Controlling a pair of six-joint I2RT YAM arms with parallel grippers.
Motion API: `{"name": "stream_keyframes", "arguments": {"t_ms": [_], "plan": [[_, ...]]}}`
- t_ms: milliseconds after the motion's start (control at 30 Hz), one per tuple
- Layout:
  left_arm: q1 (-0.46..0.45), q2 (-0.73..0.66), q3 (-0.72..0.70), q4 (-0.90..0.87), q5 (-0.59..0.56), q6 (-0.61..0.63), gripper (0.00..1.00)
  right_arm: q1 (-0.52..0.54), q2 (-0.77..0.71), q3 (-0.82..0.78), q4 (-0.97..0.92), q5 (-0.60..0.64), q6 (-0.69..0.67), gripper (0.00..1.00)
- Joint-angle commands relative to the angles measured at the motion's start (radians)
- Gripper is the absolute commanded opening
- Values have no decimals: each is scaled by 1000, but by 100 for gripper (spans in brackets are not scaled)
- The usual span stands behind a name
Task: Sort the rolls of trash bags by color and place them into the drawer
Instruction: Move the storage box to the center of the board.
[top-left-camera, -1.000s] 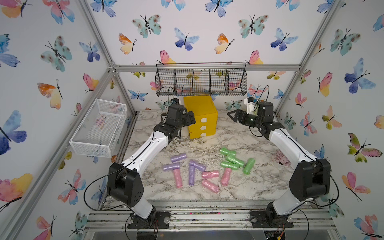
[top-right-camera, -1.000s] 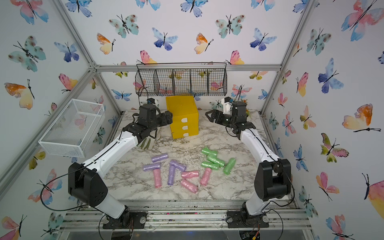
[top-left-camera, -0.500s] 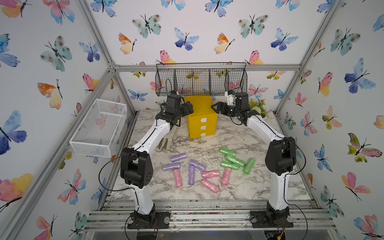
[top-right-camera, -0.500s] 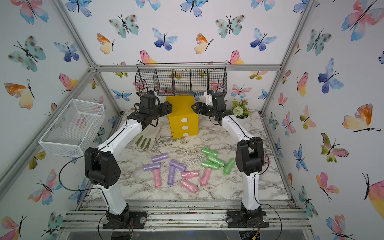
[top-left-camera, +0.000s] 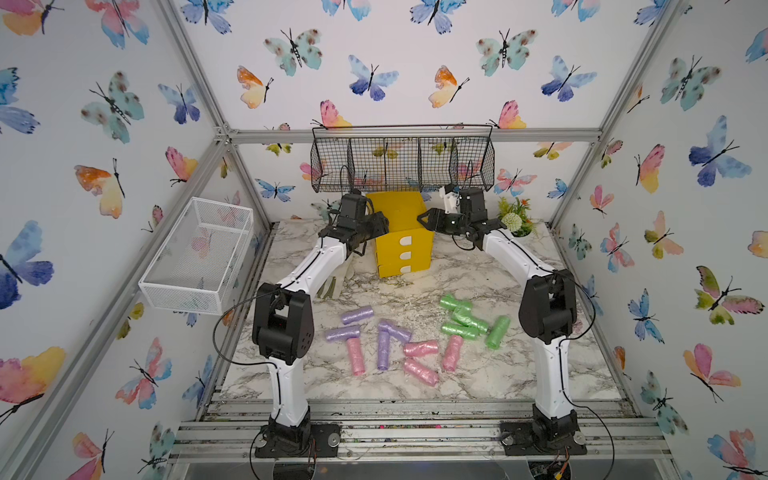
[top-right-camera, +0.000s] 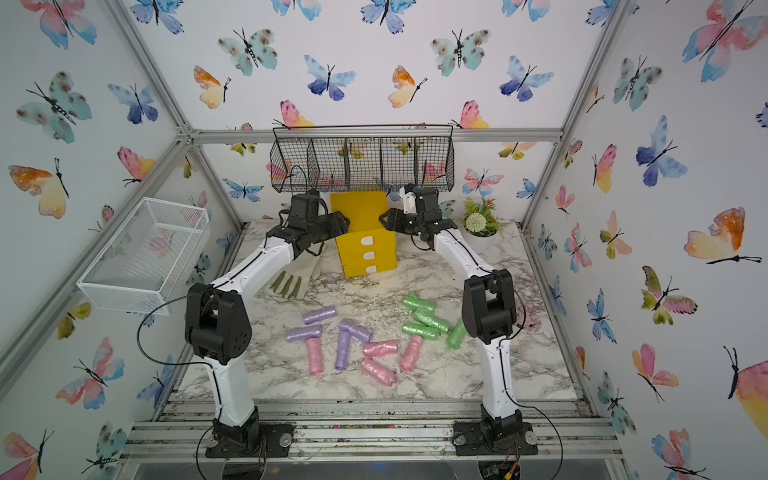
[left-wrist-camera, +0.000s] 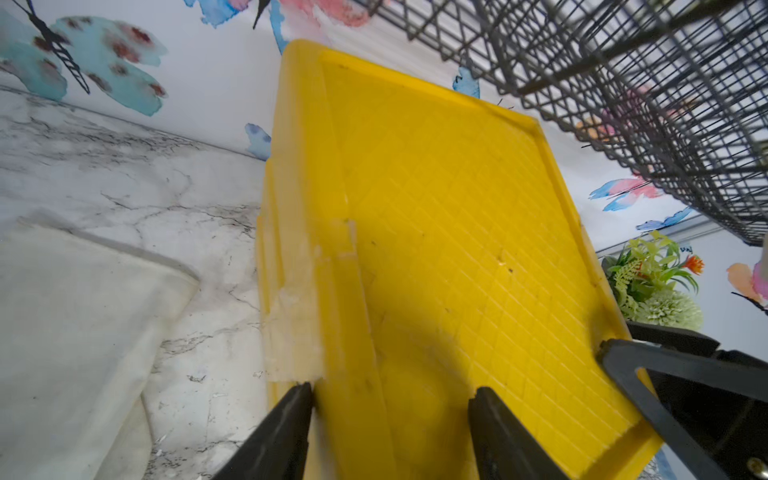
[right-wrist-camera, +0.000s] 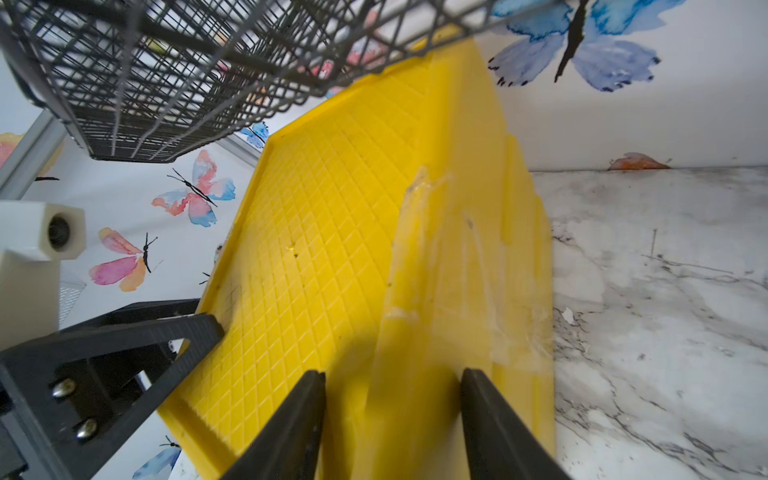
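Note:
The yellow drawer (top-left-camera: 401, 237) unit stands at the back of the marble table with its three drawers closed. My left gripper (top-left-camera: 380, 226) is at its top left edge; in the left wrist view the gripper (left-wrist-camera: 392, 390) is open, one finger (left-wrist-camera: 291, 411) against the taped side wall, the other over the top. My right gripper (top-left-camera: 424, 220) is at the top right edge, where it (right-wrist-camera: 392, 376) is open over the raised rim. The rolls of trash bags lie loose in front: purple (top-left-camera: 356, 314), pink (top-left-camera: 420, 348) and green (top-left-camera: 459, 329).
A black wire basket (top-left-camera: 401, 160) hangs on the back wall just above the drawer unit and both grippers. A white mesh basket (top-left-camera: 199, 253) is fixed to the left wall. A cream glove (top-right-camera: 291, 278) lies under my left arm. A potted plant (top-left-camera: 515, 216) stands at the back right.
Both arms have swung in from the sides to the drawer unit's top corners. Both pairs of jaws have narrowed around its top edges.

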Motion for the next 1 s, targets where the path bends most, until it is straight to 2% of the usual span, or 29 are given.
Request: {"name": "stream_keyframes", "arguments": {"t_ms": [0, 367, 967], "plan": [[-30, -9, -32, 0, 64, -6, 61, 5, 6, -26, 7, -18, -65, 52], [-106, -120, -102, -100, 43, -52, 61, 62, -45, -25, -140, -68, -100, 51], [-122, -295, -223, -212, -1, -75, 64, 149, -163, -165, -225, -74, -135, 50]]}}
